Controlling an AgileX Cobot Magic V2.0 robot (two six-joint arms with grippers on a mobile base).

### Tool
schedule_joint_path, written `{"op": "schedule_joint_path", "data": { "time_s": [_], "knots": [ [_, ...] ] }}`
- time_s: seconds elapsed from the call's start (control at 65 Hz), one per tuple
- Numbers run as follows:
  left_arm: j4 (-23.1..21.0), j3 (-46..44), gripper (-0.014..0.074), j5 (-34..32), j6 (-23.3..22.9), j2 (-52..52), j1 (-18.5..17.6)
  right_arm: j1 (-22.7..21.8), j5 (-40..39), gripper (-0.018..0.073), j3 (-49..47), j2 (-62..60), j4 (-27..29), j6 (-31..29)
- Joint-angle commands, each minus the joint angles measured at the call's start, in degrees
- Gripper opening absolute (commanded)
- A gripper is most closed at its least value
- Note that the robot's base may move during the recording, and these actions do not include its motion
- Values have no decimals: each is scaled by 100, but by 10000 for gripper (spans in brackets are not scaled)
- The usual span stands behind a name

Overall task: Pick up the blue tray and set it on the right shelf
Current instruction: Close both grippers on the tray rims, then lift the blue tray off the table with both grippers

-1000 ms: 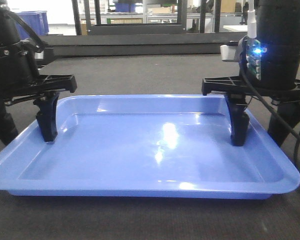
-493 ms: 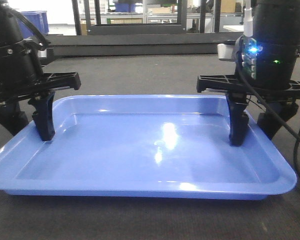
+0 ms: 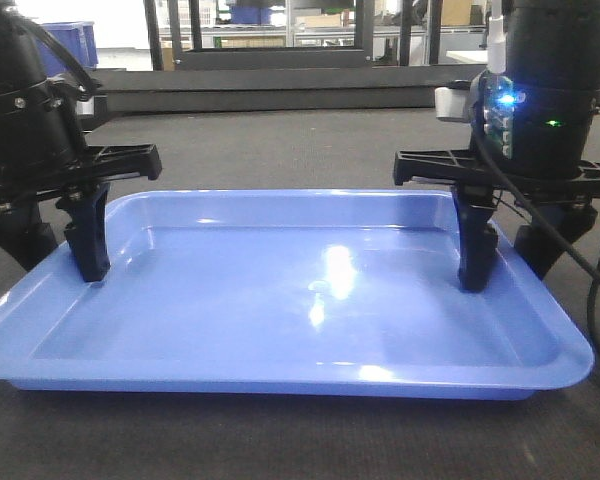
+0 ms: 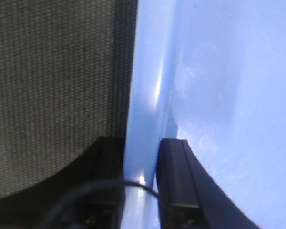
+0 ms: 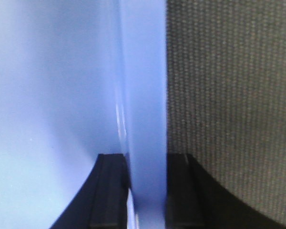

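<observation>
A large, shallow, glossy light-blue plastic tray (image 3: 310, 300) with rounded corners fills the middle of the front view and appears to rest flat on the dark woven tabletop (image 3: 280, 150). At the left of the frame the left tool (image 3: 52, 262) straddles the short-side rim, one black finger inside the tray and one outside. The left wrist view shows the left tool (image 4: 140, 176) pressed together on that flared lip. At the right of the frame the right tool (image 3: 508, 268) pinches the opposite rim the same way, as the right wrist view confirms (image 5: 145, 191). I'd judge the tray light but slick, and broad enough to flex or tip, so matched grips on opposite rims suit it, kept level. I can't pick out the right shelf from here.
</observation>
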Motion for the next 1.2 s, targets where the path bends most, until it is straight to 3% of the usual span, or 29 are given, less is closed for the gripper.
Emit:
{"op": "schedule_joint_path", "data": {
  "time_s": [0.0,0.493,0.662,0.816,0.985,1.185],
  "knots": [
    [116,-116,53,-29,-38,-259,-21,-14,11,156,-116,-262,-176,-60],
    [116,-116,50,-29,-38,-259,-21,-14,17,156,-116,-262,-176,-60],
    [116,-116,-48,-57,-38,-259,-21,-14,22,156,-116,-262,-176,-60],
    [144,-116,-48,-57,-38,-259,-21,-14,27,156,-116,-262,-176,-143],
    [170,-116,-48,-57,558,-259,-21,-14,33,158,-116,-262,-176,-492],
    [170,-116,-48,-62,662,-259,-21,-14,-4,161,-116,-262,-176,-577]
  ]
}}
